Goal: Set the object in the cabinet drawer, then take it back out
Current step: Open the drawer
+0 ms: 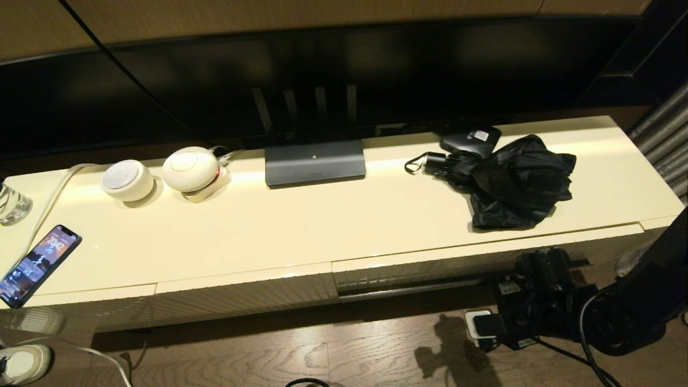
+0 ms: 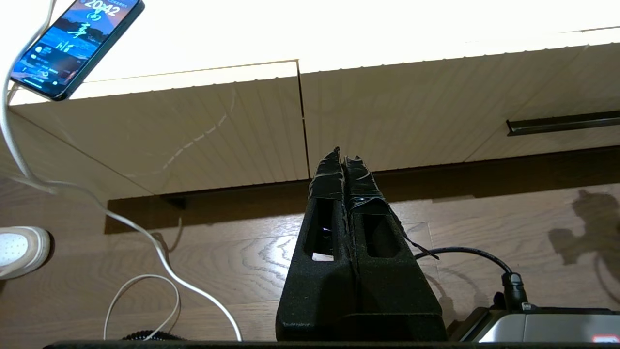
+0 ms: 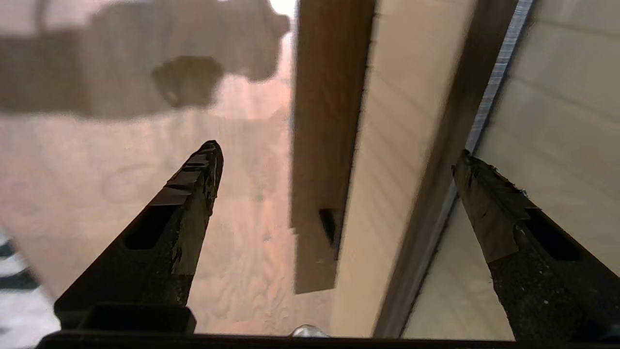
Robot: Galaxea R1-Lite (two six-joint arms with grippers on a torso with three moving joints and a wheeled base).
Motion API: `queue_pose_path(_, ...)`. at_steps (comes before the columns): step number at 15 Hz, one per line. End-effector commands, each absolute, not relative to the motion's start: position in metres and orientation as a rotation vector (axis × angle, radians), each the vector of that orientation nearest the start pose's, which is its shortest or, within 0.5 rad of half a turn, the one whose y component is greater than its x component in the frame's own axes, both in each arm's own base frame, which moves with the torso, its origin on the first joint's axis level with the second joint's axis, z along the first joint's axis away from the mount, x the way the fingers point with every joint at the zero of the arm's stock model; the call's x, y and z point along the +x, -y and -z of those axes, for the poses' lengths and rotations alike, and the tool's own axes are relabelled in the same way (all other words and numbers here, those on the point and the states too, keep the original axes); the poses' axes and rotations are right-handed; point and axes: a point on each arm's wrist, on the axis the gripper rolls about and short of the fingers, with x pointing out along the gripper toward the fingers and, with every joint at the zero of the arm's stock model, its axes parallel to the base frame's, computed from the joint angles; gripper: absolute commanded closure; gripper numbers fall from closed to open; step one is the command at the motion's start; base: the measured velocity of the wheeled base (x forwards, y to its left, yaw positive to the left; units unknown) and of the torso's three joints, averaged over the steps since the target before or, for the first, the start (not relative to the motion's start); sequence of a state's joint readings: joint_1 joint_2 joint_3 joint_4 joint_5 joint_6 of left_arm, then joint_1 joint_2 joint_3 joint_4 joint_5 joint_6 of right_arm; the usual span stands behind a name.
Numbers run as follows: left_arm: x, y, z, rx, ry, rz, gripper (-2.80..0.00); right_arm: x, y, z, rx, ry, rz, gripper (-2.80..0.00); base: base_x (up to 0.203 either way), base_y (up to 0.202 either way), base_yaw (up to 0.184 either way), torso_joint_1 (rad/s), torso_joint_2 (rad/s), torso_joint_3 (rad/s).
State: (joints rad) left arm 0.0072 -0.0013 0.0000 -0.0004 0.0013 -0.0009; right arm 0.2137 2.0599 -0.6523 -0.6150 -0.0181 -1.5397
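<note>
The black folding umbrella point(image 1: 510, 183) lies rumpled on the right of the cream cabinet top point(image 1: 301, 226), with its handle and wrist loop point(image 1: 424, 161) pointing left. The wide ribbed drawer point(image 1: 484, 262) stands out slightly from the cabinet front, its dark lower strip point(image 1: 408, 287) beneath it. My right gripper point(image 1: 545, 263) is low in front of the drawer's right part. In the right wrist view that gripper point(image 3: 339, 151) is open, and the drawer's dark strip point(image 3: 450, 160) runs between its spread fingers. My left gripper point(image 2: 343, 155) is shut on nothing, low above the floor, facing the narrower ribbed panel point(image 2: 411, 106).
A small flat black box point(image 1: 473, 138) lies behind the umbrella. A Wi-Fi router point(image 1: 315, 162), two white round speakers point(image 1: 127, 180) point(image 1: 189, 168), a phone point(image 1: 40, 263) and a glass point(image 1: 12, 203) sit further left. Cables lie on the wooden floor.
</note>
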Motion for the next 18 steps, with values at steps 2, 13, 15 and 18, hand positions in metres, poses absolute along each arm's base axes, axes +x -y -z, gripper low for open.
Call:
queue_pose_path(2,-0.023,0.000,-0.075,-0.002,-0.002,-0.009,0.00,0.319,-0.063,-0.028,-1.572,-0.471,-0.749,-2.80,0.000,0.000,0.000,0.000,0.00,0.000)
queue_pose_path(13,-0.023,0.000,-0.075,-0.002,-0.002,-0.009,0.00,0.327,-0.062,-0.018,-1.573,-0.486,-0.758,-2.80,0.000,0.000,0.000,0.000,0.00,0.000)
queue_pose_path(15,-0.023,0.000,-0.075,-0.002,-0.003,-0.009,0.00,0.327,-0.062,-0.015,-1.571,-0.493,-0.765,-2.80,0.000,0.000,0.000,0.000,0.00,0.000)
queue_pose_path(18,-0.023,0.000,-0.075,-0.002,-0.003,-0.009,0.00,0.325,-0.062,-0.014,-1.568,-0.497,-0.771,-2.80,0.000,0.000,0.000,0.000,0.00,0.000)
